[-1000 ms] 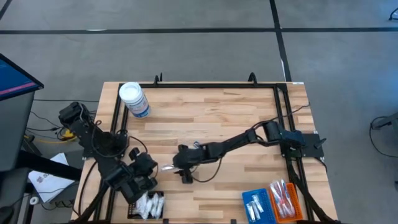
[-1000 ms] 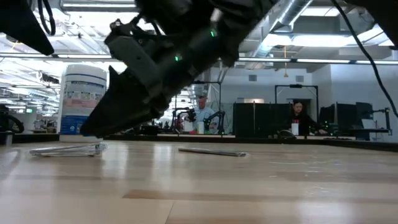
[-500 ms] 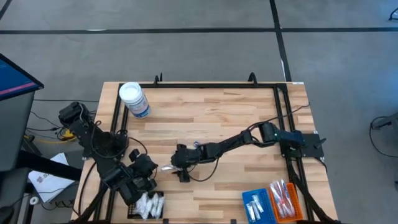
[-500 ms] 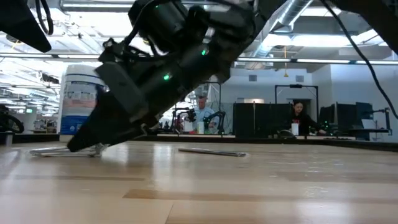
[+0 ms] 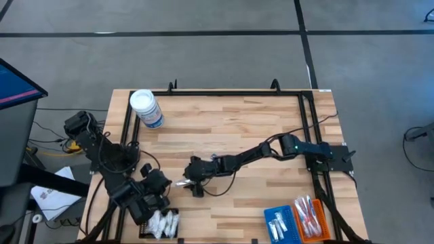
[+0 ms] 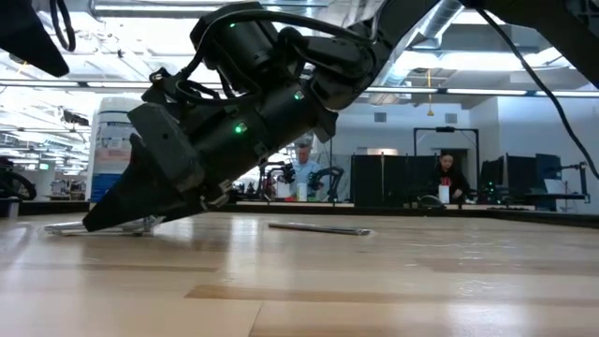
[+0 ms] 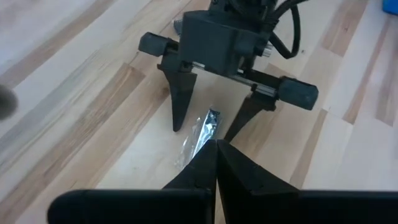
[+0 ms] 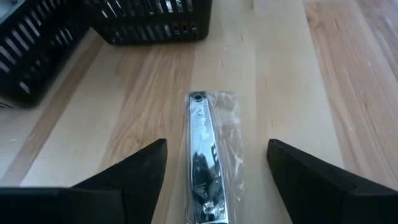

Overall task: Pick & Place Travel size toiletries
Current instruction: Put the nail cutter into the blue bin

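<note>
Clear-wrapped silvery nail clipper lain flat on the wooden table toward its front-left corner, straddled untouched by the right gripper with fingers spread wide, left gripper pinched shut just beside it, black basket nearby.

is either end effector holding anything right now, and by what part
Nothing is held. The right end effector is open, its fingers either side of a clear-wrapped silvery nail clipper lying on the table, not closed on it. The left end effector is shut and empty.
</note>
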